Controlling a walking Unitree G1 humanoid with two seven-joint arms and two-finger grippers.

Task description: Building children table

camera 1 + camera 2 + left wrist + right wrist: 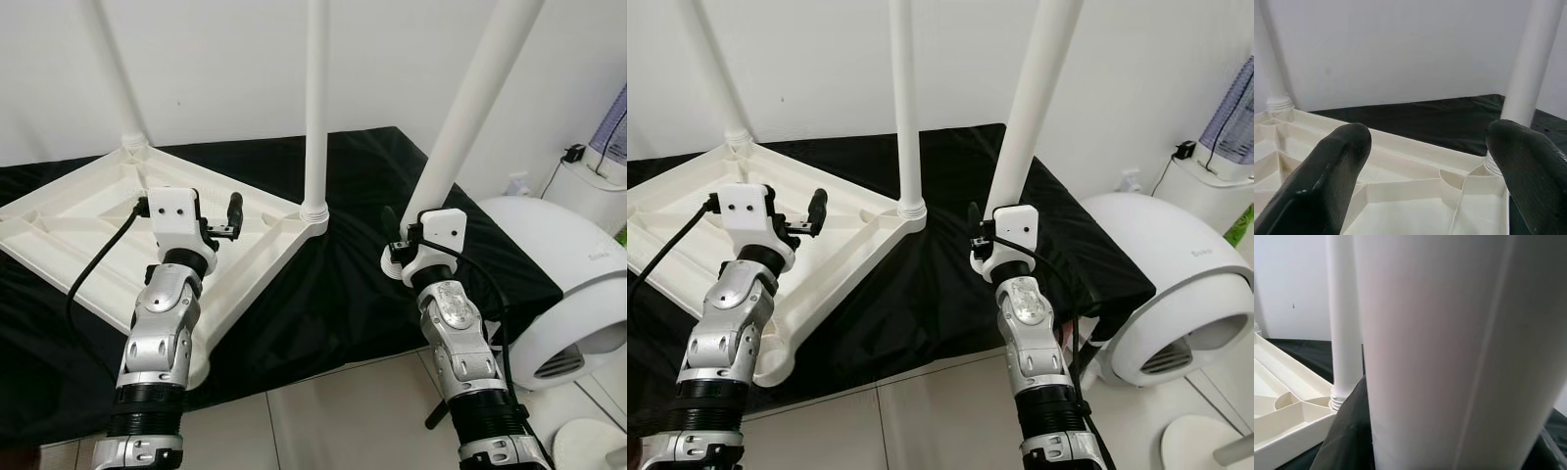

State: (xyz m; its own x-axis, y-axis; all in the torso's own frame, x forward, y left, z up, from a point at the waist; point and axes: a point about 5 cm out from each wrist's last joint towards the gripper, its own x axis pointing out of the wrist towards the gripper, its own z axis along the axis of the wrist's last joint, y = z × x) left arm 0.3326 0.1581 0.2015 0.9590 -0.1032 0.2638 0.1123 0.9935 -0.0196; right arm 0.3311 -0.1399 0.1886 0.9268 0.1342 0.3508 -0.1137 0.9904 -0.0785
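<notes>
**Technician:** What is the condition of the assembly?

**Instructor:** The white tabletop (118, 211) lies upside down on the black cloth (343, 284), ribbed underside facing up. One leg stands in the far corner socket (132, 143), and a second leg (315, 108) stands in the corner socket nearest the right arm. The loose leg (470, 108) is in the right gripper (397, 243), tilted, with its lower end apart from the tabletop, above the cloth.

**Technician:** And the fingers?

**Instructor:** The right gripper's fingers are closed around the loose leg near its lower end; the right wrist view shows the tube pressed against a black finger (1347, 435). The left gripper (231, 217) holds nothing: its fingers (1327, 181) stand wide apart above the ribs.

**Technician:** How should the step be performed?

**Instructor:** In all likelihood, the loose leg goes to an unfilled corner. The operator should bring it upright before lowering, because a tilted tube will probably jam at the socket rim. The left gripper can brace the tabletop edge so the part does not slide on the cloth
</notes>
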